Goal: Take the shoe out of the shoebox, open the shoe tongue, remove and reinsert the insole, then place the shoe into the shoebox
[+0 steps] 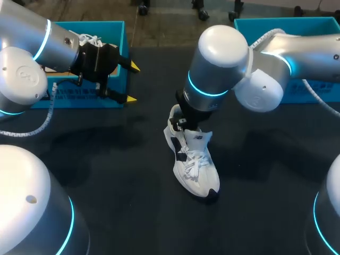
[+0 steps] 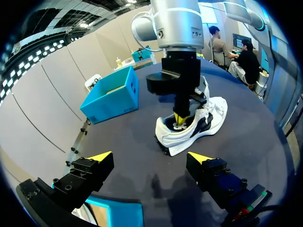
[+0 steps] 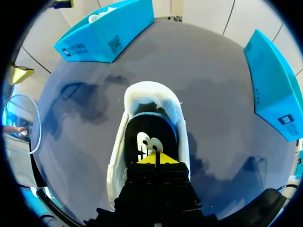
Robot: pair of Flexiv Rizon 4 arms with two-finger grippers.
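Pressing into the white shoe [image 1: 192, 162] at the centre of the bench [image 1: 106, 175], the right gripper [image 3: 156, 158], pinched narrow, could tip it over, since the left gripper [image 1: 133, 83] hangs wide at ten o'clock, steadying nothing.
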